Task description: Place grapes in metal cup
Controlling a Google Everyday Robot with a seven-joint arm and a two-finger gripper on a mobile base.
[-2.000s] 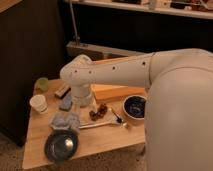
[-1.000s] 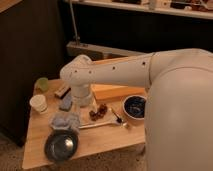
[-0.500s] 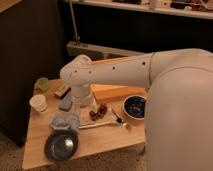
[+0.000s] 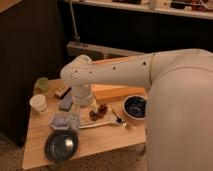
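The grapes (image 4: 98, 112), a small dark red-brown bunch, lie on the wooden table (image 4: 105, 140) near its middle. My white arm reaches in from the right and bends down over the table. My gripper (image 4: 88, 103) points down just left of the grapes, well above them, and the wrist hides most of it. The metal cup does not show; it may be behind the arm.
A pale green cup (image 4: 42, 84) and a white paper cup (image 4: 38, 103) stand at the left. A dark round bowl (image 4: 61, 145) sits front left, a crumpled bluish wrapper (image 4: 65, 120) behind it. A blue bowl (image 4: 135, 106) is right, a spoon (image 4: 102, 124) in front of the grapes.
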